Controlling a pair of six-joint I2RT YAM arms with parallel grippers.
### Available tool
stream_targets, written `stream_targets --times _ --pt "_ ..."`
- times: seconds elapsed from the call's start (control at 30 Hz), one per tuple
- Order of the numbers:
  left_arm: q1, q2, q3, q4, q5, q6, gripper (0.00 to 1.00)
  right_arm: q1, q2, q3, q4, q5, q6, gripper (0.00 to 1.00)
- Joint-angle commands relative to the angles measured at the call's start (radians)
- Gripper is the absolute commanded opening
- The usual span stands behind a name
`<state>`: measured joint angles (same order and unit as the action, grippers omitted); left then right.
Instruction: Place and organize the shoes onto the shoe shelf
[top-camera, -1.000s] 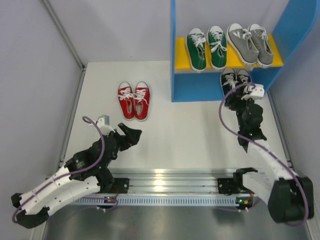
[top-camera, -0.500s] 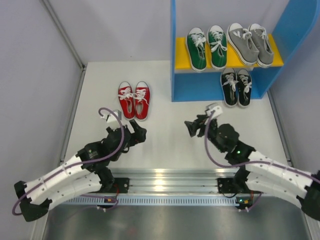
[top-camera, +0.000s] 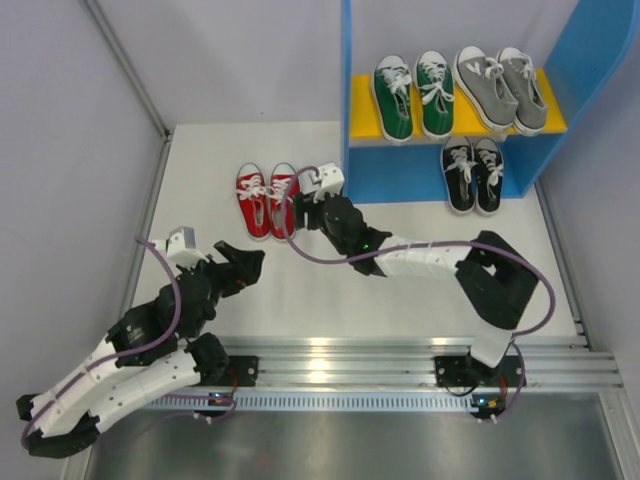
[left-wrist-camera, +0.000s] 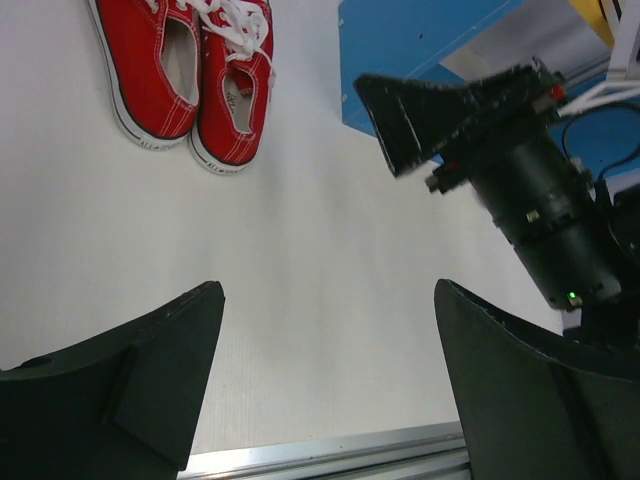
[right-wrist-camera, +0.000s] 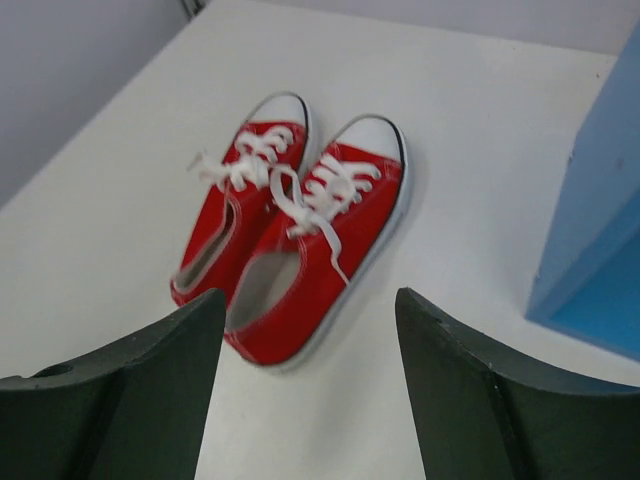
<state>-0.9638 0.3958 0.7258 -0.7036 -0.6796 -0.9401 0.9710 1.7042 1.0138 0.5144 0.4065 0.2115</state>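
The red shoes stand side by side on the white table, toes pointing away from me, left of the shoe shelf. Green shoes and grey shoes sit on its yellow board. Black shoes stand on the right of its lower level. My right gripper reaches across the table and hangs open just to the right of the red pair, touching nothing. Open and empty, my left gripper hovers nearer to me than the red pair.
The shelf's blue left wall stands close to the right of the red pair. Grey walls enclose the table on the left and at the back. A metal rail runs along the near edge. The right arm stretches across the table's middle.
My right arm has swung from the black shoes at the shelf's lower level across to the red pair, its jaws opening wider. My left arm went forward, then drew back left.
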Motion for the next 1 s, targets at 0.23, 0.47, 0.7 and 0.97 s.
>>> stream_targets --times 0.23,0.47,0.7,0.97 --pt "0.0 -0.158 0.012 -0.119 -0.031 -0.029 0.91 0.026 0.4 0.475 -0.019 0.175 0.094 0.69" --pt "0.0 -0.228 0.011 -0.151 -0.034 -0.039 0.91 0.034 0.586 0.769 -0.234 0.303 0.12 0.69" --pt "-0.001 -0.268 0.023 -0.18 -0.044 -0.043 0.91 0.031 0.647 0.813 -0.28 0.339 0.157 0.7" --pt "-0.001 -0.311 0.037 -0.226 -0.058 -0.052 0.91 0.028 0.706 0.855 -0.358 0.31 0.204 0.69"
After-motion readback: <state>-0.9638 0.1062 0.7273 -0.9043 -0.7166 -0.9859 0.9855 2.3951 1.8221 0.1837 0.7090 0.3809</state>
